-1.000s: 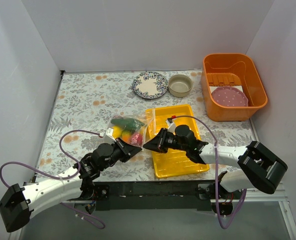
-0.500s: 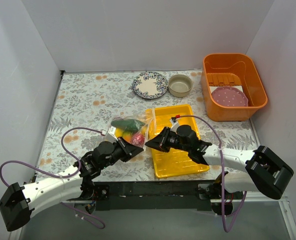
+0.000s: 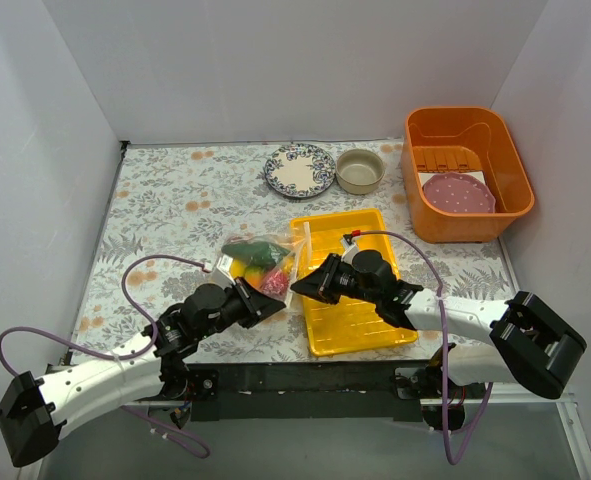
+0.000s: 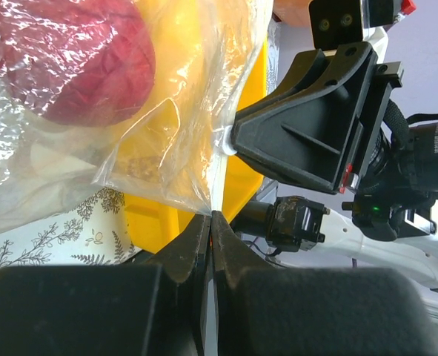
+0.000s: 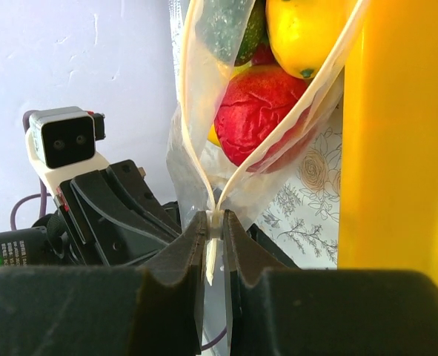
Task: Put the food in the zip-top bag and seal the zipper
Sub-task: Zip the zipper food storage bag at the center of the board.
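Top external view: the zip-top bag (image 3: 258, 262) lies on the worktop (image 3: 175, 200) just left of the yellow tray (image 3: 360, 320), its right edge against the tray's left rim. The food (image 3: 255, 250) is already inside; green, yellow and red pieces can be made out. The bag's near edge is gripped by the left fingers (image 3: 265, 306) from the near left and the right fingers (image 3: 301, 290) from the right, close together. Loading is judged done, with sealing left to do.

Left wrist view: the left fingers are clenched on a thin corner of the bag's film, tips pressed flat together. A red piece is seen through the crinkled wall, up and to the left. The right arm's head is seen just beyond.

Right wrist view: the right fingers are clamped on the zipper (image 5: 198, 159) at the point where its two pale strips meet. Beyond the pinch the strips part in a V, so the mouth is open there. Red, yellow and green pieces are seen crowding the gap.

For a good seal, the left hold should be used as a fixed anchor and the film kept taut. The right pinch should be drawn along the zipper away from that anchor, firmly enough to mate the strips yet loosely enough to slide. The red piece sits close to the V and may hold the strips apart.
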`<state>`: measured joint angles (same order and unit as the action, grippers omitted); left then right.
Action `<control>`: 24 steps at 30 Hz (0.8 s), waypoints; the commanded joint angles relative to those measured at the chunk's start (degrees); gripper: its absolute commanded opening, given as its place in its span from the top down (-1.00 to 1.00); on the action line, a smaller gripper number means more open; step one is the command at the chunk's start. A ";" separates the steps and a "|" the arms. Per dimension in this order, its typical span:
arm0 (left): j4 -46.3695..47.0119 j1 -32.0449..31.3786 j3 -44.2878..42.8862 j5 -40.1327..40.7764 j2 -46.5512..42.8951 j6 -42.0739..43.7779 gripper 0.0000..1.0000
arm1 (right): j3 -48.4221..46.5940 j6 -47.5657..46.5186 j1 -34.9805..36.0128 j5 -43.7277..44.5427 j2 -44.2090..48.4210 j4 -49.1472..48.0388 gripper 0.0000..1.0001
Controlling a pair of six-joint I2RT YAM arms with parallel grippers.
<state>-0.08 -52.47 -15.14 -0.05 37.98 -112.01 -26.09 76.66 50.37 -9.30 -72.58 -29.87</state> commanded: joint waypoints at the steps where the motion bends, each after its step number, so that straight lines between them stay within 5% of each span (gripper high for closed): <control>1: -3.61 -0.35 -2.09 -3.55 -3.08 0.65 1.00 | -1.86 -0.90 -1.85 4.47 0.24 -0.81 0.81; 24: -2.82 -0.35 -2.97 -3.81 -1.06 1.70 1.00 | -4.06 -4.94 -7.04 -1.07 -2.22 0.07 0.80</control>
<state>-2.15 -52.47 -16.03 -1.72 37.60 -111.35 -27.55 73.80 44.36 -11.18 -73.91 -28.25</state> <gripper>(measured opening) 0.009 0.173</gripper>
